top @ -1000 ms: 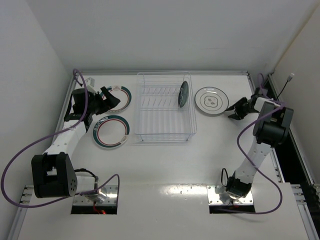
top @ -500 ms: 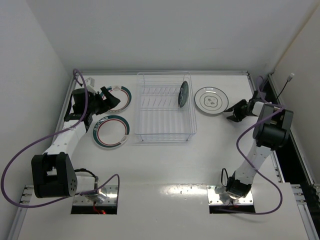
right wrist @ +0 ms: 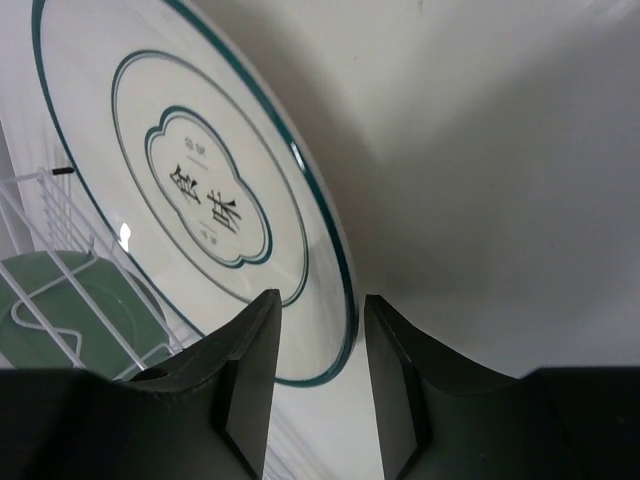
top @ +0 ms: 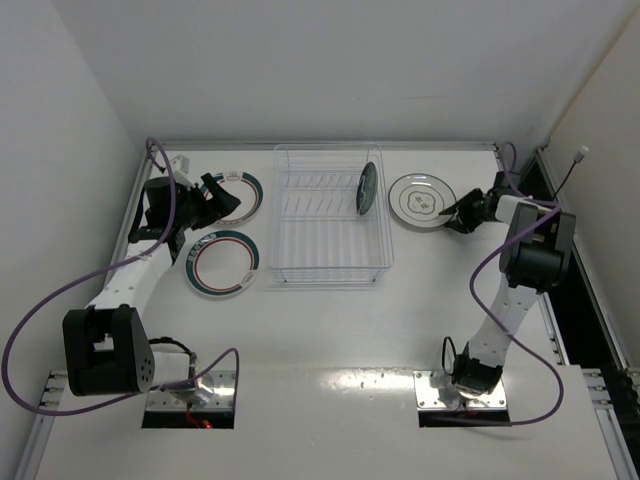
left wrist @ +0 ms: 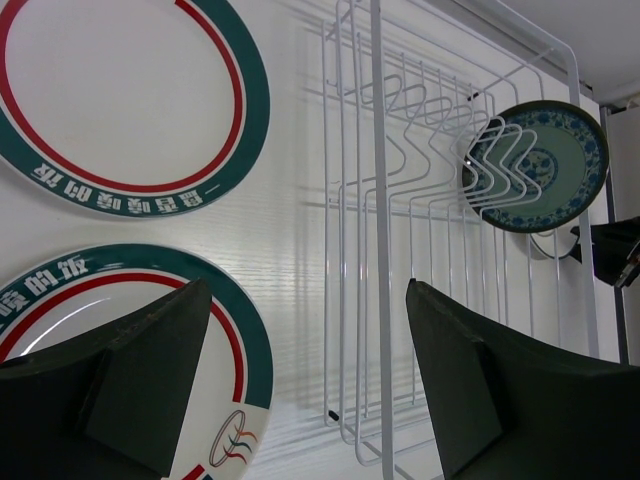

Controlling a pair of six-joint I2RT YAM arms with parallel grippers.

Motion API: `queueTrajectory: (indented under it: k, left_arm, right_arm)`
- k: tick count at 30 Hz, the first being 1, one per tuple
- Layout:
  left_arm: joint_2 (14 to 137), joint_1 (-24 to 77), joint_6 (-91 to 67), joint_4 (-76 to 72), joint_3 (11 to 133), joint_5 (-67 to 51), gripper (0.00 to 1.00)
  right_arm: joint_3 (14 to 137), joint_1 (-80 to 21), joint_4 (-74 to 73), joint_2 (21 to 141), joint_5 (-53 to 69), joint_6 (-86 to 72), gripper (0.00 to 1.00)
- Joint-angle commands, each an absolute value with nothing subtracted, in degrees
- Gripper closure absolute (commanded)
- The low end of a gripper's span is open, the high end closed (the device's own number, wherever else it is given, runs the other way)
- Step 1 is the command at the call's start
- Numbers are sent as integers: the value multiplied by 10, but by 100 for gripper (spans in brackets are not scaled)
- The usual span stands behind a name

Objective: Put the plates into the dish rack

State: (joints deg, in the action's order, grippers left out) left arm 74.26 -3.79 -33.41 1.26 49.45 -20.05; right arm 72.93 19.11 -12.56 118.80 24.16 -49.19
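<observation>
The wire dish rack (top: 325,215) stands at the table's middle back. The small dark teal plate (top: 368,188) stands upright in its right end. The pale grey plate (top: 421,200) lies flat to the right of the rack. My right gripper (top: 462,214) is closing at its right edge; in the right wrist view the gripper (right wrist: 322,300) straddles the plate's (right wrist: 200,190) dark-ringed rim. Two white plates with green-and-red rings lie left of the rack, one far (top: 243,196) and one near (top: 222,263). My left gripper (top: 213,193) is open and empty over the far one.
In the left wrist view the open gripper (left wrist: 300,292) hangs between a ringed plate (left wrist: 235,350) and the rack (left wrist: 375,200), with the teal plate (left wrist: 560,160) beyond. White walls close the table at left, back and right. Purple cables loop beside both arms.
My right gripper has moved left to the grey plate and now sits round its right rim. The left arm and all the plates have not moved.
</observation>
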Motion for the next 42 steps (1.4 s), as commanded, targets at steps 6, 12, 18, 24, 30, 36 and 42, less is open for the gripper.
queueTrajectory:
  k: [6, 12, 18, 24, 30, 36, 42]
  left_arm:
    - [750, -38, -325, 5, 517, -204, 23]
    - [750, -38, -320, 5, 517, -204, 23]
    - [750, -38, -320, 5, 517, -204, 23]
    - [750, -38, -320, 5, 517, -204, 23]
    - [750, -38, -320, 5, 517, -204, 23]
    - [750, -38, -320, 5, 517, -204, 23]
    - [750, -38, -320, 5, 517, -204, 23]
  right_arm:
    - [808, 173, -164, 1272, 275, -485, 98]
    - [799, 167, -170, 1263, 272, -474, 100]
    - [794, 136, -241, 1085, 108, -417, 100]
    - [854, 16, -328, 928, -200, -369, 100]
    - [952, -118, -368, 914, -353, -331, 100]
    - [1052, -220, -407, 982, -454, -295, 100]
    - [1088, -282, -440, 1039, -497, -302, 100]
